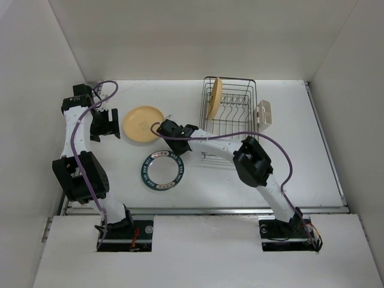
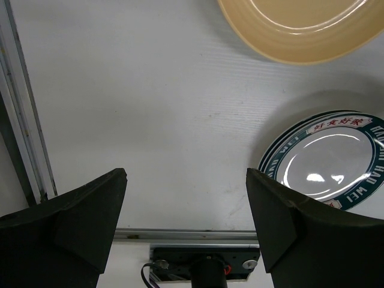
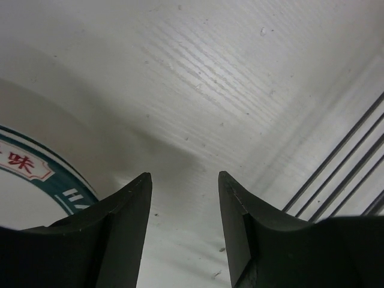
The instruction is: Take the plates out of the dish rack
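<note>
The dark wire dish rack [image 1: 231,108] stands at the back right of the table. One orange-yellow plate [image 1: 213,98] stands upright in its left end. A cream plate [image 1: 144,124] lies flat on the table left of the rack and shows in the left wrist view [image 2: 300,30]. The white plate with the broad dark-teal rim [image 1: 162,171] lies flat nearer the front and shows in both wrist views [image 2: 336,162] [image 3: 36,174]. My left gripper [image 1: 114,124] [image 2: 186,174] is open and empty, left of the cream plate. My right gripper [image 1: 170,129] [image 3: 184,177] is open and empty over bare table between the plates and the rack.
A small cream plastic holder [image 1: 264,114] is clipped on the rack's right side. Rack wires [image 3: 336,174] lie just right of my right gripper. White walls close in the table on the left, back and right. A metal rail [image 2: 24,120] runs along the table's edge.
</note>
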`<action>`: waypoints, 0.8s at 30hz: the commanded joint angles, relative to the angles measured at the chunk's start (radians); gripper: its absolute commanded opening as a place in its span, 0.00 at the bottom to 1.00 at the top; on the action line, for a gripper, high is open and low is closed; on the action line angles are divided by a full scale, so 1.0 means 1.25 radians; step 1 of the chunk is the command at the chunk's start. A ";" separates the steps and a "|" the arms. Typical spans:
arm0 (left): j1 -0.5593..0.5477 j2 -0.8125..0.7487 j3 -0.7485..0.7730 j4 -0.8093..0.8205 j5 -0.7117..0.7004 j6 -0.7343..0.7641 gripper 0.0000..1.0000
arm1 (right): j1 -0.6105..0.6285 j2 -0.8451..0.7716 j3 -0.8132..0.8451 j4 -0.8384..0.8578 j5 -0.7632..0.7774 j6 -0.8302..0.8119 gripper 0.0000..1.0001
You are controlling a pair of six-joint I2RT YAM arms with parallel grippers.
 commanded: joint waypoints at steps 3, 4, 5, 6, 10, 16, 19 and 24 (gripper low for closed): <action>0.006 -0.014 0.029 -0.016 -0.006 0.000 0.78 | 0.001 -0.069 0.024 0.007 0.151 0.001 0.54; 0.006 -0.022 0.020 -0.016 -0.006 0.000 0.78 | 0.001 -0.078 0.043 -0.004 0.188 0.008 0.54; 0.006 -0.022 0.020 -0.016 -0.006 0.000 0.78 | 0.001 -0.086 0.043 -0.004 0.189 0.008 0.54; 0.006 -0.022 0.020 -0.016 -0.006 0.000 0.78 | 0.001 -0.108 0.070 -0.013 0.211 0.016 0.54; 0.006 -0.022 0.029 -0.016 -0.006 0.000 0.78 | -0.025 -0.161 0.163 -0.028 0.273 0.033 0.72; 0.006 -0.030 0.036 -0.023 -0.006 0.000 0.78 | -0.102 -0.186 0.290 -0.037 0.314 0.041 1.00; 0.006 -0.037 0.029 -0.023 -0.006 0.000 0.78 | -0.161 -0.163 0.321 -0.063 0.315 0.072 1.00; 0.006 -0.021 0.037 -0.023 -0.006 0.000 0.78 | -0.243 -0.117 0.367 -0.081 0.228 0.127 1.00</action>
